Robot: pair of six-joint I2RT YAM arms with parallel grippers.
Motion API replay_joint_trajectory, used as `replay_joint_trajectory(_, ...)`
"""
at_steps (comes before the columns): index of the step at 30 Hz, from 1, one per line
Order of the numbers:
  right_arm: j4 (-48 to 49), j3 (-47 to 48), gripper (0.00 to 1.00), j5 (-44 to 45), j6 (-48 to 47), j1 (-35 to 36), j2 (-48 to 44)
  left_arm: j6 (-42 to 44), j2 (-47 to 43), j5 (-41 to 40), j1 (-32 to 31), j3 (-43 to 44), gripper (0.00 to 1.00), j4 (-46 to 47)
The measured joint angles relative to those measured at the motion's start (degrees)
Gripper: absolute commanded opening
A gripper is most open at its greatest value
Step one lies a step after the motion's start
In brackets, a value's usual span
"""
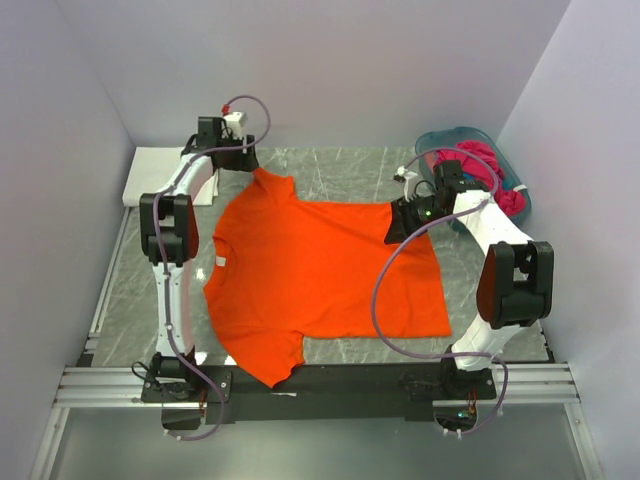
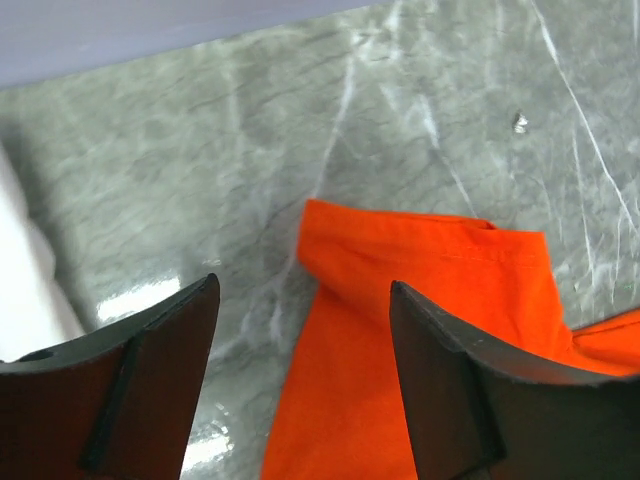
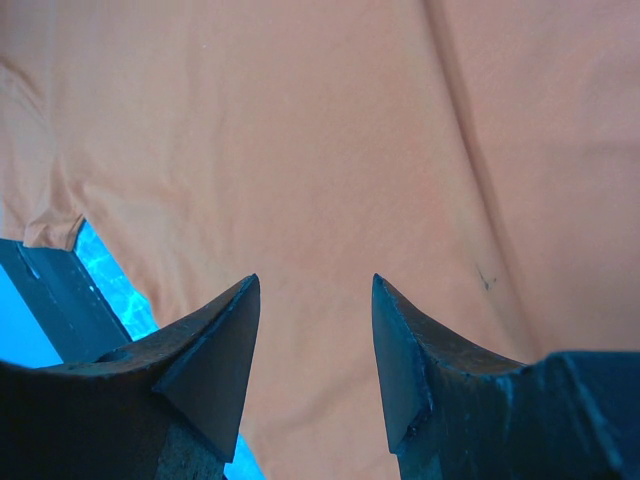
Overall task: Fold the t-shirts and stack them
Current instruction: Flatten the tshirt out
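Grey marbled table [image 1: 340,165] fills a pale-walled booth, and the orange t-shirt [image 1: 320,275] lies spread flat across its middle, collar toward the left, hem toward the right, and one sleeve reaching the near edge. The left end effector [image 1: 243,160] hangs at the far-left sleeve; its wrist view shows the left end effector [image 2: 305,300] with jaws wide apart and that sleeve lying on the table beneath the gap, ungripped. The right end effector [image 1: 405,215] sits over the far hem corner, jaws moderately apart well above the cloth, with nothing visibly pinched. A white folded cloth [image 1: 150,175] rests at the far left. A teal basket [image 1: 445,140] at the far right holds magenta shirts [image 1: 490,170].
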Motion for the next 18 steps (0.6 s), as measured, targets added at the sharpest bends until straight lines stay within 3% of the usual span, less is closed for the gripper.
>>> replay_joint_trajectory(8, -0.7, 0.0, 0.56, -1.0, -0.5, -0.3, 0.0, 6.3, 3.4, -1.4, -3.1, 5.1, 0.50, -0.3)
replay_joint_trajectory(18, -1.4, 0.0, 0.56, -1.7, -1.3, -0.3, 0.1, 7.6, 6.9, -1.8, -2.6, 6.3, 0.43, -0.8)
